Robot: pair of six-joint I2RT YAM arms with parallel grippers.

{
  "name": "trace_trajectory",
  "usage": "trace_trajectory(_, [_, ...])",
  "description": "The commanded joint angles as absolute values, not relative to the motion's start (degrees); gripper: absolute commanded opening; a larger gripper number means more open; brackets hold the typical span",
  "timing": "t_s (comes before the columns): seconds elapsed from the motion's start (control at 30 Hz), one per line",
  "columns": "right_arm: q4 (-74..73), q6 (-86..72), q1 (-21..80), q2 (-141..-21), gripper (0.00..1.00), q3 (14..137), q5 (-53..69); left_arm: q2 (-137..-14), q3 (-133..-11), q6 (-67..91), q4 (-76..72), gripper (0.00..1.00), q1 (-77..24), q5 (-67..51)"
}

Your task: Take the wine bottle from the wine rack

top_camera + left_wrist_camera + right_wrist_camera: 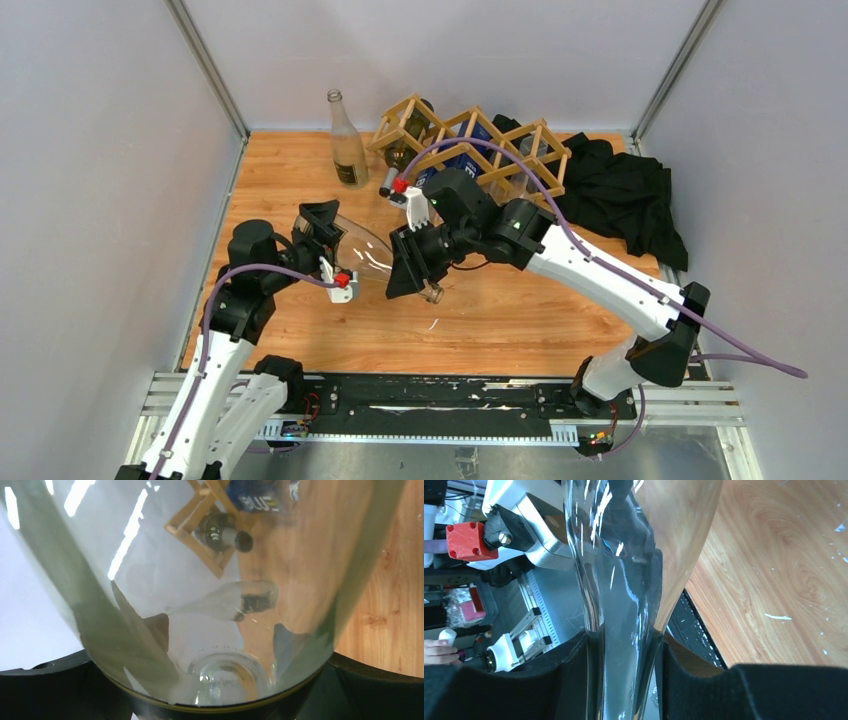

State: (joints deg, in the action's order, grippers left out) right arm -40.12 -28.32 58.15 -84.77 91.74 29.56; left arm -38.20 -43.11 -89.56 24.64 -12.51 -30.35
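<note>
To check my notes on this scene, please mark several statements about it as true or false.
1. The left claw and the right claw grip the same clear bottle. True.
2. The wine rack holds no bottles. False: a dark bottle and a blue-labelled bottle lie in it.
3. A second bottle stands upright left of the rack. True.
4. The black cloth lies left of the rack. False: it lies at the rack's right end.
</note>
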Motion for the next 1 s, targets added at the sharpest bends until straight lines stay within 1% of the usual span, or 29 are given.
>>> trace_trajectory(0.0, [-34.88,-20.44,61.62,-83.81,0.00,97.59,35.51,-37.50,-41.98,-91.93,24.52,1.00,-12.92,-31.25])
trace_trajectory(0.17, [-36.88,-18.64,62.45,-84.61,0.00,98.62,34.11,-37.29,-42.47,-92.82,26.12,0.99,-12.92,-32.08])
trace_trajectory(0.2, [-37.10,-18.58,62.48,-84.63,0.00,98.72,33.50,-37.29,-42.87,-92.67,26.39,0.95,-12.92,-32.34])
trace_trajectory(0.23, [-37.39,-18.59,62.49,-84.78,0.00,98.82,32.59,-37.40,-43.23,-92.48,26.73,0.87,-12.92,-32.54])
trace_trajectory(0.27, [-37.81,-18.44,62.49,-84.80,0.00,99.00,31.56,-37.36,-43.50,-92.12,26.76,0.77,-12.92,-32.73])
trace_trajectory(0.3, [-38.25,-18.27,62.42,-84.96,0.04,99.32,30.69,-37.22,-43.73,-91.63,26.49,0.63,-12.90,-32.90])
trace_trajectory(0.33, [-38.64,-18.11,62.41,-85.08,0.13,99.64,29.69,-36.96,-43.60,-90.13,25.27,0.40,-12.92,-32.95])
trace_trajectory(0.37, [-39.00,-17.92,62.28,-85.02,0.28,99.86,28.67,-36.54,-43.14,-88.76,23.12,0.29,-12.92,-32.96])
trace_trajectory(0.4, [-39.22,-17.72,62.19,-84.81,0.40,99.99,27.71,-35.74,-42.26,-86.35,19.86,0.14,-12.92,-32.77])
trace_trajectory(0.43, [-39.28,-17.57,62.04,-84.55,0.49,100.05,26.77,-34.98,-41.26,-83.49,16.64,0.04,-12.92,-32.46])
trace_trajectory(0.47, [-39.28,-17.52,61.81,-84.09,0.56,99.96,25.86,-34.23,-40.26,-80.38,13.59,0.00,-12.92,-32.10])
trace_trajectory(0.53, [-39.39,-17.24,61.35,-83.29,0.68,99.84,23.70,-33.20,-39.24,-76.90,10.72,0.00,-12.92,-31.55])
trace_trajectory(0.63, [-39.50,-16.50,60.28,-81.48,0.80,99.97,20.15,-32.46,-38.92,-70.50,8.46,0.00,-12.92,-30.36])
trace_trajectory(0.67, [-39.47,-16.45,59.94,-80.78,0.82,100.00,18.91,-32.33,-38.87,-68.12,7.42,0.00,-12.92,-29.89])
trace_trajectory(0.83, [-38.16,-15.82,57.95,-76.64,0.85,100.93,11.16,-32.50,-40.00,-55.12,5.33,0.00,-12.92,-26.77])
trace_trajectory(0.97, [-32.86,-15.28,57.83,-72.67,0.87,99.94,5.65,-32.21,-41.74,-46.85,7.90,0.00,-12.92,-28.18])
